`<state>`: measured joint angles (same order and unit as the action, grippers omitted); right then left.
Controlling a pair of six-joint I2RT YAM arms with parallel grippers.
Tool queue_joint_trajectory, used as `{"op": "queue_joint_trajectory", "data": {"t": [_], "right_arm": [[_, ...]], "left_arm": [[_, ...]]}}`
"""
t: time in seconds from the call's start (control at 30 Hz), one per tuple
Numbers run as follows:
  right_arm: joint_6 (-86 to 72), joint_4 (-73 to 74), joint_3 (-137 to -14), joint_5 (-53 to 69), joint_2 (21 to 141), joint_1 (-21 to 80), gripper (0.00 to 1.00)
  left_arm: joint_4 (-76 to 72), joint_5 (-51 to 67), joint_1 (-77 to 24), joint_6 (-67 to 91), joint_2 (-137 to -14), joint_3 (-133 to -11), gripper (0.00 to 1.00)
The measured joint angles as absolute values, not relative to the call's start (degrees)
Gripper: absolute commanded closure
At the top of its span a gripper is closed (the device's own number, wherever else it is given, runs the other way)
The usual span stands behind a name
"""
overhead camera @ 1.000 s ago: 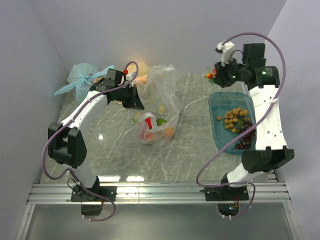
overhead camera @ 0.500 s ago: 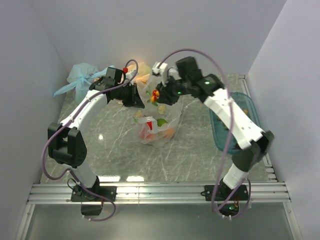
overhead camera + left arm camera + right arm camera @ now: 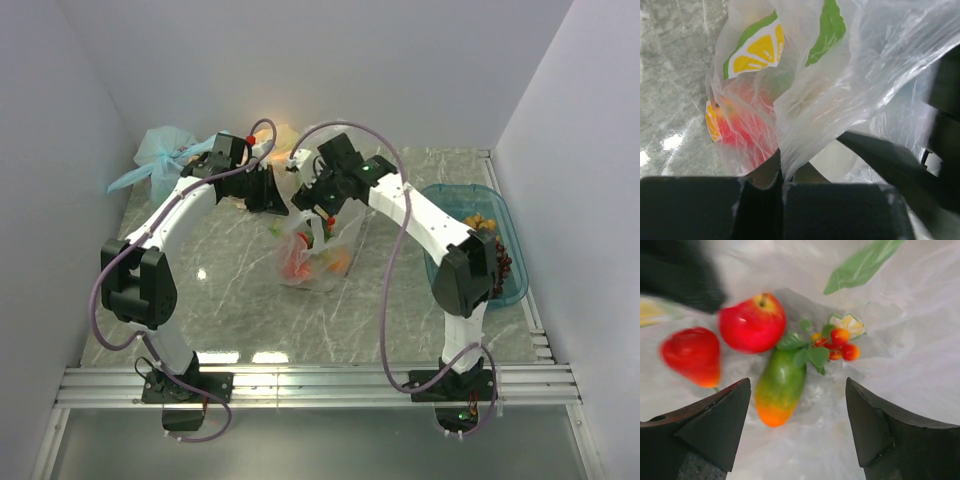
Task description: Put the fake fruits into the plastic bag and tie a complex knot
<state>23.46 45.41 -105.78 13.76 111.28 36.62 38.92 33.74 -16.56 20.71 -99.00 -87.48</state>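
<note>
Right hand [image 3: 797, 407] hangs over the mouth of the plastic bag [image 3: 340, 240], jaws spread wide, nothing between them. Below it, inside the bag: red apple [image 3: 752, 322], red pear-shaped fruit [image 3: 690, 357], green-orange mango [image 3: 780, 387], sprig of small red-orange berries [image 3: 837, 342]. Left hand [image 3: 780, 185] is clamped on a fold of the bag's rim, lifting it. Bag rests mid-desk [image 3: 220, 290].

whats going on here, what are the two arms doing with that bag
The left gripper is shut on the rim of the plastic bag, holding its mouth up. The right gripper hangs open and empty over the opening. Inside lie a red apple, a green-orange mango and a berry sprig. More fruits sit in the blue tray at the right. The bag is not yet tied.
</note>
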Motion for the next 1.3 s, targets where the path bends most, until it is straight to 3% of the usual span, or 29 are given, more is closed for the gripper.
{"op": "queue_joint_trajectory", "data": {"t": [0.13, 0.3, 0.43, 0.57, 0.73, 0.93, 1.3], "right_arm": [[23.49, 46.74, -105.32, 18.28, 104.55, 36.62, 0.16], [22.87, 46.13, -99.81, 21.96, 87.02, 35.22, 0.13], [19.73, 43.27, -94.65, 20.97, 74.54, 28.36, 0.09], [16.21, 41.87, -91.05, 18.5, 71.53, 16.05, 0.04], [13.61, 44.36, -87.92, 13.26, 79.33, -1.52, 0.04], [10.24, 46.89, -84.73, 6.85, 91.53, -14.44, 0.05], [9.5, 46.57, -89.76, 1.52, 110.91, -17.47, 0.05]], "left_arm": [[38.89, 33.8, -16.05, 20.86, -99.18, -87.48, 0.99], [38.85, 33.8, -15.77, 20.93, -99.18, -87.48, 0.99], [38.83, 33.78, -15.77, 21.3, -99.18, -87.48, 0.99], [38.81, 33.78, -15.77, 21.76, -99.15, -87.48, 1.0], [38.83, 33.78, -15.77, 21.74, -99.18, -87.48, 0.99], [38.76, 33.8, -15.77, 21.76, -99.18, -87.46, 1.0], [38.85, 33.78, -15.77, 21.71, -99.48, -87.48, 0.99]]}}
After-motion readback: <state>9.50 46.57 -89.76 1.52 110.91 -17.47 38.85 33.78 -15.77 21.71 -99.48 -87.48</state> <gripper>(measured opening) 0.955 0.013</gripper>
